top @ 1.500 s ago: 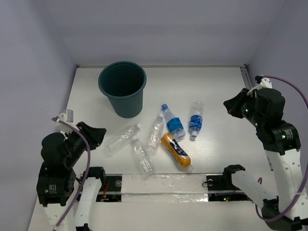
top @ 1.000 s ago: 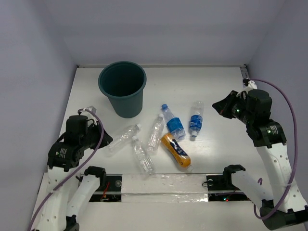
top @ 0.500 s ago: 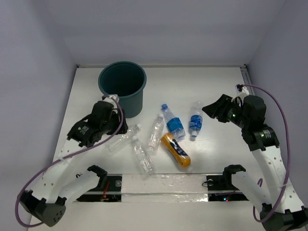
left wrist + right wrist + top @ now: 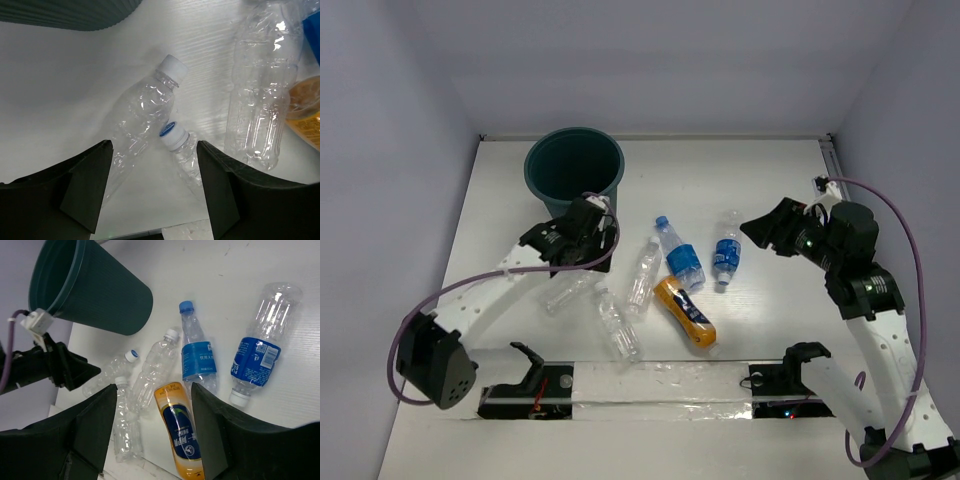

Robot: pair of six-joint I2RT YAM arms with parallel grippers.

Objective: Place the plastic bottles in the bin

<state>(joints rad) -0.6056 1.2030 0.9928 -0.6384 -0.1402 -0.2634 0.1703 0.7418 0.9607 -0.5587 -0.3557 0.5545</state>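
**State.** All six bottles lie on the tabletop (image 4: 770, 170); none is in the bin (image 4: 574, 185), which stands upright at the rear left.

The left jaws hang wide open and empty over the left clear bottle (image 4: 142, 117), close to the bin wall. The right jaws are also wide open and empty. They are raised over the right side and face the right blue bottle (image 4: 260, 352).

**Hazards.**
- Double pick: the cap of the near clear bottle (image 4: 175, 136) lies against the left clear bottle's body, and both sit between the left jaws. A straight descent could catch the cap, or pinch both bottles and drop one.
- Roll-out: the bottles are round and light, so off-centre contact would probably push one aside instead of gripping it.
- Crush and slip: the clear walls look thin. A hard squeeze may buckle them and loosen the hold.
- Bin strike: the left arm (image 4: 500, 285) works beside the bin, so a low swing could tip or shift it.
- Cluster disturbance: the third clear bottle (image 4: 642, 272), the left blue bottle (image 4: 678, 255) and the orange bottle (image 4: 685, 312) lie close together. Nudging one may scatter the others.
- Arm conflict: both arms point toward the middle group.
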